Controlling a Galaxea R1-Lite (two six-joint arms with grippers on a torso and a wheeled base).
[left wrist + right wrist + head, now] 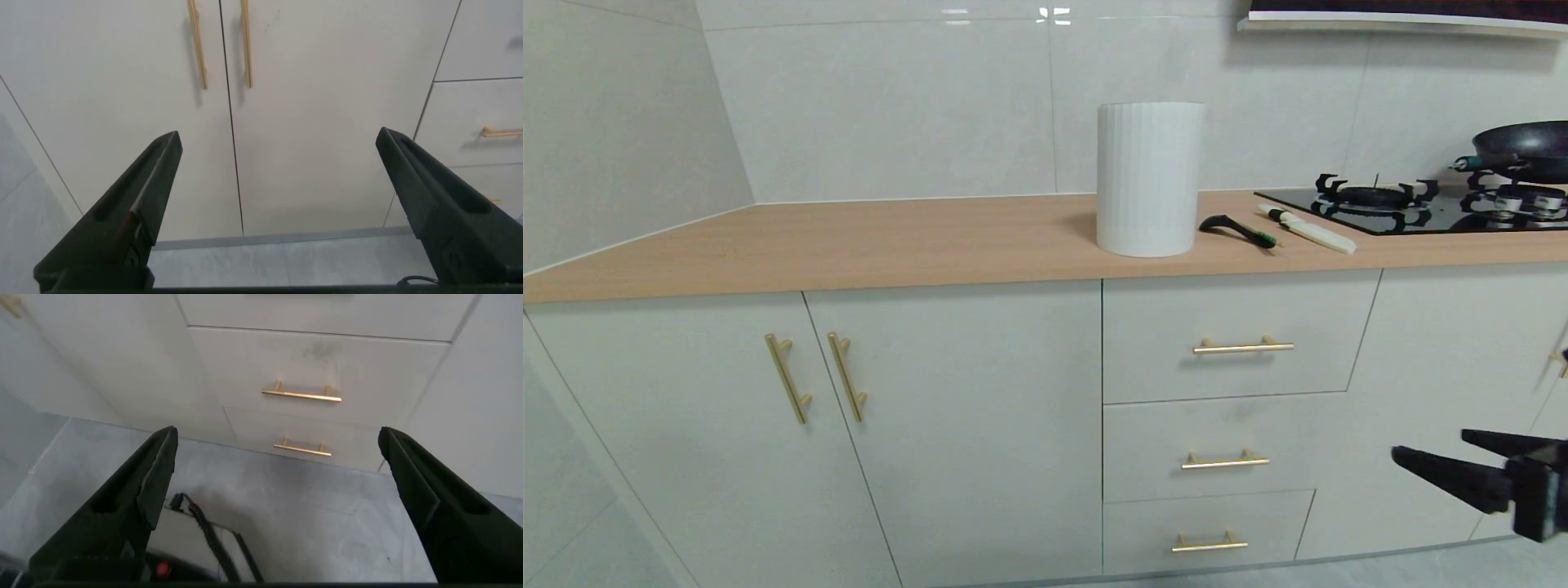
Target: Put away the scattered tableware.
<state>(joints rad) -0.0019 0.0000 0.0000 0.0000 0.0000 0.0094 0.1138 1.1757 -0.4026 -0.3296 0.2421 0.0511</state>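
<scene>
Head camera looks down on counter [890, 241] and drawers [1225, 425]; wrist cameras sit low, facing those same cabinet fronts [327, 122]

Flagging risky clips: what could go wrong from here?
The black tool lies close beside the tall holder; a reach for it could tip the holder. The white tool sits at the stove edge, so fingers may strike the grate. The right gripper hangs low by the drawers and could clip the counter rising.

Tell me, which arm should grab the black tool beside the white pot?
Probably the right. The black tool lies right of the white pot, and the open right claw hangs below that side. The left claw faces cupboard doors.
</scene>
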